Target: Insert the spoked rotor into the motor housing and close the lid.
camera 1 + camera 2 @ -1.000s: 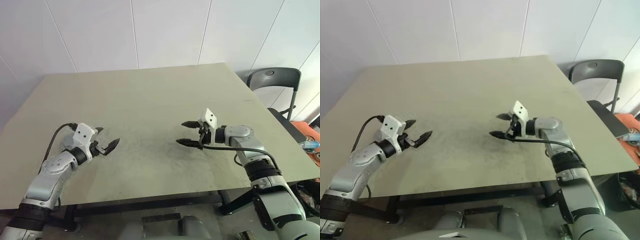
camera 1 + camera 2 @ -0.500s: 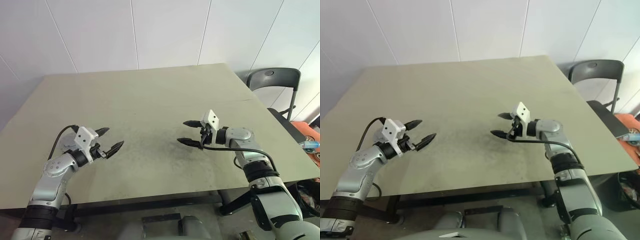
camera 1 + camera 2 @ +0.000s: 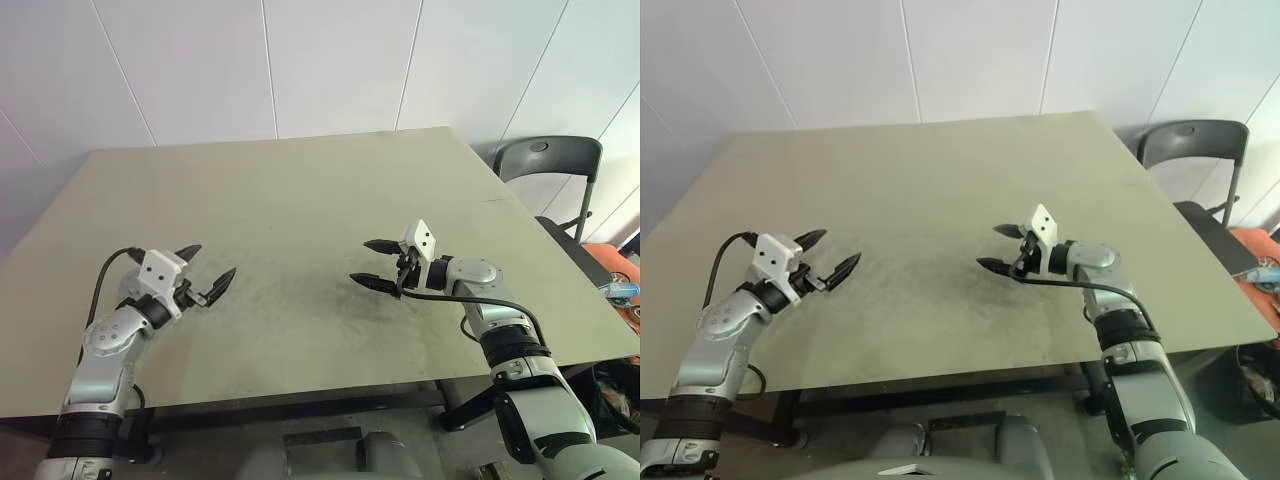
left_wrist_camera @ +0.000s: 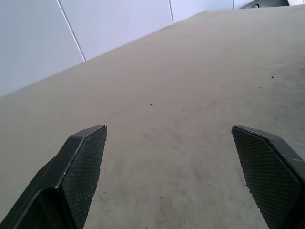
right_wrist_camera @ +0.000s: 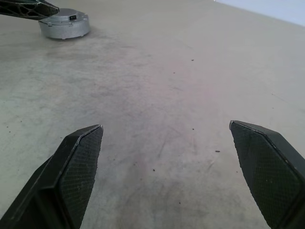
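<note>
Table (image 3: 300, 200): pale, scuffed top, with the near edge towards the robot. Both arms hover low over the near half.

Left gripper (image 3: 212, 262): jaws spread wide, nothing between them. Right gripper (image 3: 362, 261): likewise released and empty, pointing across towards the left one.

In the right wrist view, a round silvery-grey puck, taken to be the motor housing (image 5: 64, 24) with the lid seated, lies flat on the table, axis upright. It sits just under a finger (image 5: 28, 8) of the left gripper and well apart from the right jaws.

Judgement: the left arm is much the nearer; assembly looks closed, with little left to do.

Beyond the far right corner: dark chair (image 3: 545, 160), then the white panelled wall (image 3: 330, 60).
</note>
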